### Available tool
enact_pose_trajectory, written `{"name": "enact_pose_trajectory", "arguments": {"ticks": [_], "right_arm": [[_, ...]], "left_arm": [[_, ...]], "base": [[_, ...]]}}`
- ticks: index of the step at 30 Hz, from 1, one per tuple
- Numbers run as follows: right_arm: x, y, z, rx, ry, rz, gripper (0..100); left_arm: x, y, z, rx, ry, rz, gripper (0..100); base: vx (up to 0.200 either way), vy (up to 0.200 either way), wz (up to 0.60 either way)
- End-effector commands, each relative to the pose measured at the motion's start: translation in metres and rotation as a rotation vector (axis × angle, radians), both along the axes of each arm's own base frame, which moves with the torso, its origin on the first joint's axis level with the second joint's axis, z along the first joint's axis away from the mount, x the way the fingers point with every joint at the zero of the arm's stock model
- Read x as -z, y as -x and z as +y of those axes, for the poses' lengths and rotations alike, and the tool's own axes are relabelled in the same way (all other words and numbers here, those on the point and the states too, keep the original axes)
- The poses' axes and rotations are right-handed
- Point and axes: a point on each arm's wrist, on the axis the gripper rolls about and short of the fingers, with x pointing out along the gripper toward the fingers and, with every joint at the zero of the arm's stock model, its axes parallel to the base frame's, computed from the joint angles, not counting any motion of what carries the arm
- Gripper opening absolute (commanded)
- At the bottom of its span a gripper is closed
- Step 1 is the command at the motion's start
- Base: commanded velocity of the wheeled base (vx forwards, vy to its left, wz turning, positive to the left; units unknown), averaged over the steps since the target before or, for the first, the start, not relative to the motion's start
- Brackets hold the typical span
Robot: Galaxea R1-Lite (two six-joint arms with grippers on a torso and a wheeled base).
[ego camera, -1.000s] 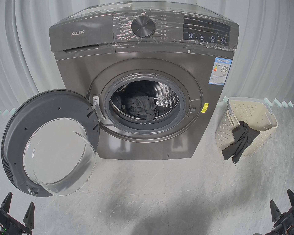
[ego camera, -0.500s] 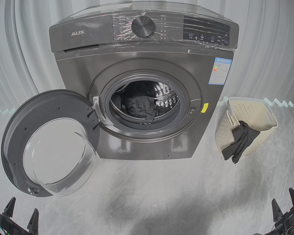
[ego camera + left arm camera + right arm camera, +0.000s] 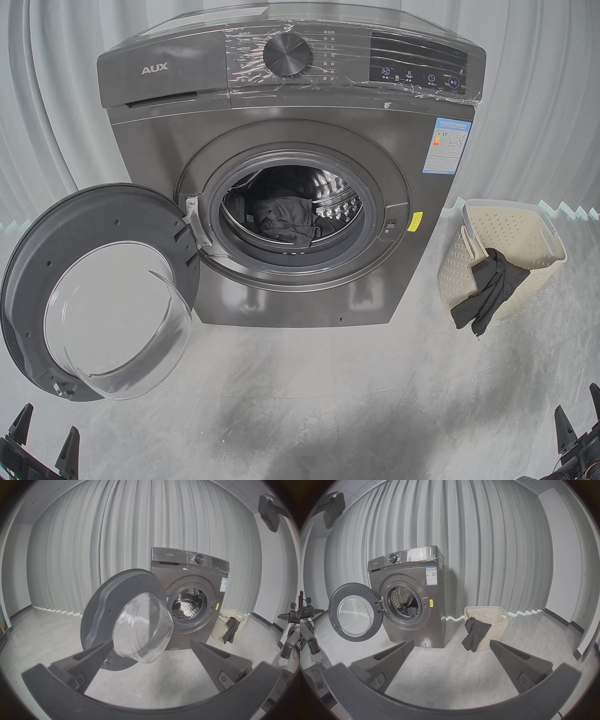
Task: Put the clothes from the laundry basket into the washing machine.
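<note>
The front-loading washing machine (image 3: 156,144) stands on the grey floor (image 3: 350,387) with its round door (image 3: 100,250) swung wide to the robot's left, leaving the drum mouth unobstructed. To the machine's right, just beside its lower corner, sits the cream laundry basket (image 3: 519,228). One dark garment (image 3: 284,219) lies bunched inside the drum, so that part of the job looks done. A second dark piece of clothing (image 3: 494,284) is draped over the basket's near rim, most of it hanging down the outside wall and not yet loaded. What shows of the basket's inner walls is bare, though its bottom is hidden, so more clothes may lie there. On that showing the task seems about half complete, with at least this one item left to carry across. The left gripper (image 3: 49,419) and right gripper (image 3: 576,398) hang low over the floor, well apart from basket and machine, each with fingers spread and holding nothing.
</note>
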Motion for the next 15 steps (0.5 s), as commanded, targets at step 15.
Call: {"name": "enact_pose_trajectory", "arguments": {"ticks": [15], "right_arm": [[0.0043,-0.0002,0.0,0.0,0.0,0.003,100]], "left_arm": [[0.0047,-0.0005,0.0,-0.001,0.001,0.007,100]], "base": [[0.0,-0.2,0.0]]}}
